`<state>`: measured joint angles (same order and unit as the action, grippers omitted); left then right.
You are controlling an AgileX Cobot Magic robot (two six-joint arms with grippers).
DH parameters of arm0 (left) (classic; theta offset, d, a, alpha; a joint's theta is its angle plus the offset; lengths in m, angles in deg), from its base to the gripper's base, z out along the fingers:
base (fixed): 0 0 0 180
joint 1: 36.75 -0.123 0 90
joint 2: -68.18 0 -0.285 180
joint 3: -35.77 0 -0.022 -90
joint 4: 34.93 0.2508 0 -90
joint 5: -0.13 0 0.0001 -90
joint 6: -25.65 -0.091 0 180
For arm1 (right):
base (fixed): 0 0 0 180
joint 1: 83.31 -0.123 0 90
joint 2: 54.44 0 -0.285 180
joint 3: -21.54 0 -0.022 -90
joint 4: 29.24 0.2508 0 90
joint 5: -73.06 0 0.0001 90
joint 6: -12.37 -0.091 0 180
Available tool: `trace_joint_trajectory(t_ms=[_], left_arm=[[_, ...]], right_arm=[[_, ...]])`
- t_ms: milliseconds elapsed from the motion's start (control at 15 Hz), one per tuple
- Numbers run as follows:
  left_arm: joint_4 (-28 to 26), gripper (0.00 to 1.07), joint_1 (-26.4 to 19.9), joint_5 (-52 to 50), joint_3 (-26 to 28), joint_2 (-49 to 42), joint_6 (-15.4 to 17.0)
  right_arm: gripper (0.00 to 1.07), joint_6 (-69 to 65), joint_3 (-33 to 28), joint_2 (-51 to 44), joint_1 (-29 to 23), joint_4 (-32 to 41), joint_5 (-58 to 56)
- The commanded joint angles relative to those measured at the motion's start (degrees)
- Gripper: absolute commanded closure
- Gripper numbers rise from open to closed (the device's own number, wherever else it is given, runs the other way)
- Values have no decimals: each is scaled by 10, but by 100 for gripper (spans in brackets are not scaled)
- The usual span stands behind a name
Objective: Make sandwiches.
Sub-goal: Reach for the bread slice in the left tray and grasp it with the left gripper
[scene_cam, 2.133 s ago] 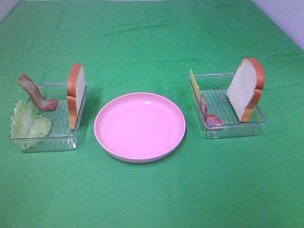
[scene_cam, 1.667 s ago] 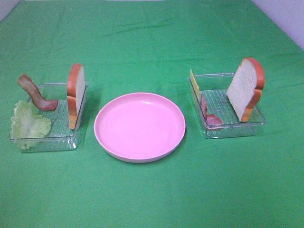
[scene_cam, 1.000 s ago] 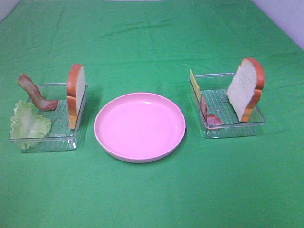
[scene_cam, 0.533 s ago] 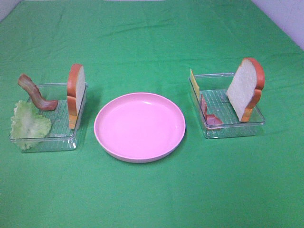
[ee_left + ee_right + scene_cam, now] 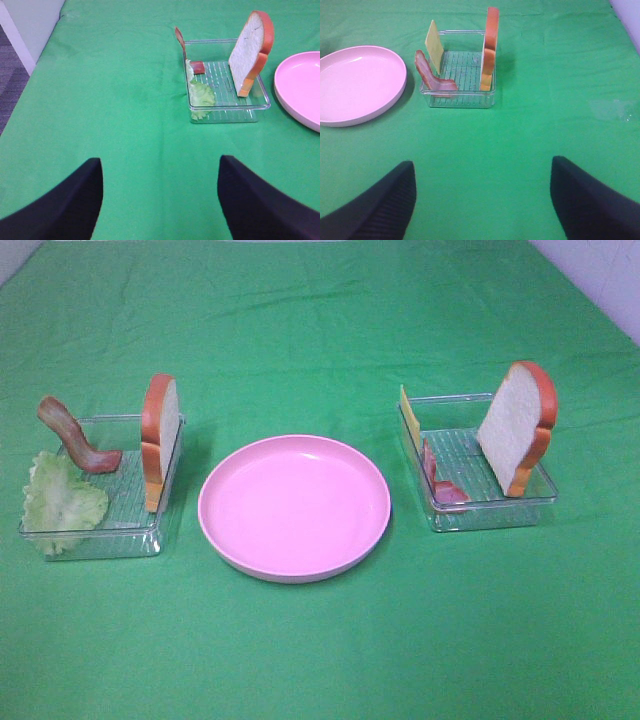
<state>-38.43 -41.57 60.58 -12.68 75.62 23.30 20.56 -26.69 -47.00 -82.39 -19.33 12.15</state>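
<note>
While the left gripper (image 5: 160,200) and the right gripper (image 5: 482,205) both hang spread wide with nothing held, only green cloth (image 5: 125,125) lies between each and its tray; next comes the pink plate (image 5: 294,505), between the two trays; the left tray (image 5: 100,542) holds lettuce (image 5: 62,502) at its near end, bacon (image 5: 75,435) behind, and the left bread slice (image 5: 160,435) upright along the plate side; the right tray (image 5: 490,517) holds ham (image 5: 440,482), cheese (image 5: 409,420) behind it, and the right bread slice (image 5: 515,425) leaning on the outer side.

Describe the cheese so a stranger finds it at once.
Right of the round pink plate in the high view sits a clear plastic rectangular tray. The orange-yellow cheese square stands on edge at its plate-side wall. It alone is flat and yellow; beside it are pink ham and an orange-crusted white bread slice.
</note>
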Motion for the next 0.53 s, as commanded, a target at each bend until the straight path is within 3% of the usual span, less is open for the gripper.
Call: trace_joint_trajectory(t_ms=[67, 333, 533], left_arm=[[-3, 43, 4, -5, -1, -10, 2], [-13, 43, 4, -78, 17, 34, 2], [-64, 43, 4, -225, 17, 156, 3]], right_arm=[[36, 7, 0, -8, 3, 1, 0], [36, 7, 0, -8, 3, 1, 0], [36, 7, 0, -8, 3, 1, 0]])
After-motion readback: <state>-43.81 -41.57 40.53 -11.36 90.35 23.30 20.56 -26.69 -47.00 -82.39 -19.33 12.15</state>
